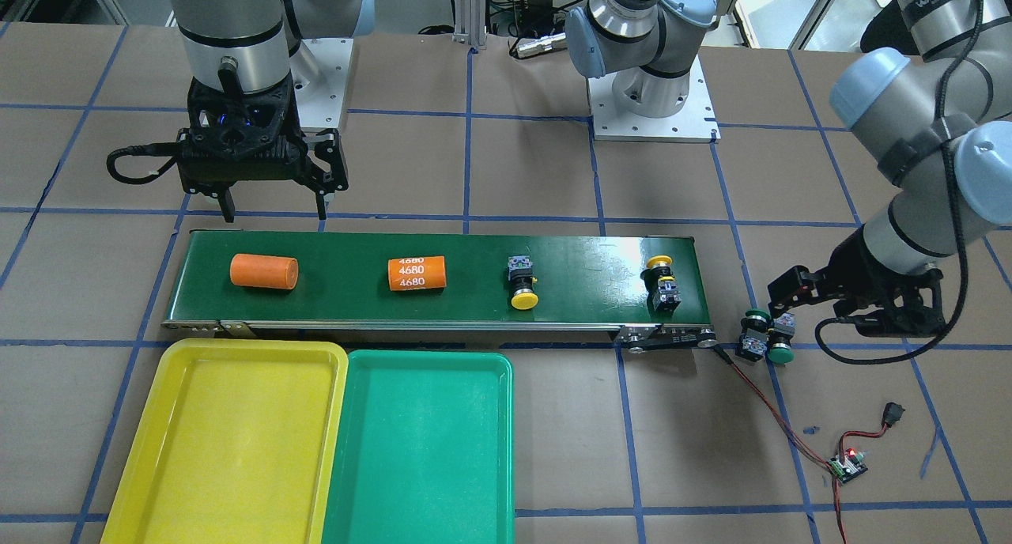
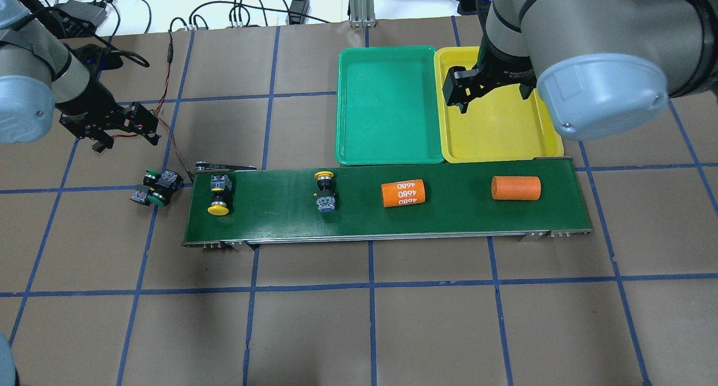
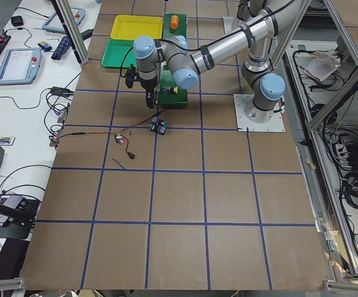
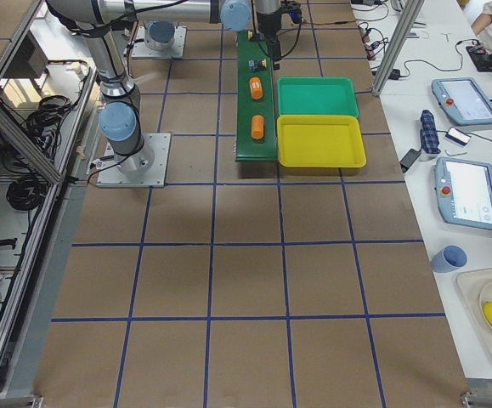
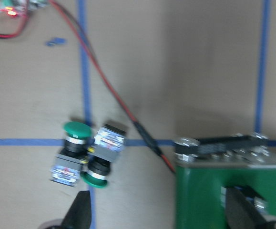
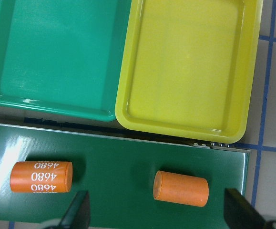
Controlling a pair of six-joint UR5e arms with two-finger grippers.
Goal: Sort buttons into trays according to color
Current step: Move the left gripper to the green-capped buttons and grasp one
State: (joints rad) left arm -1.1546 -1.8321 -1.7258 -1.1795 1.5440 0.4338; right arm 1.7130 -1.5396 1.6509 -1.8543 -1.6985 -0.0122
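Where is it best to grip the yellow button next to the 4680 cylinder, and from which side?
Probably from above, on the blocky body of the yellow button, not its round cap. It lies on its side, cap toward the trays.

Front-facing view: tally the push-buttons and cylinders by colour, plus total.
Yellow-capped black-and-grey push-buttons: 2
Green-capped black-and-grey push-buttons: 2
Orange cylinders: 2
Total: 6
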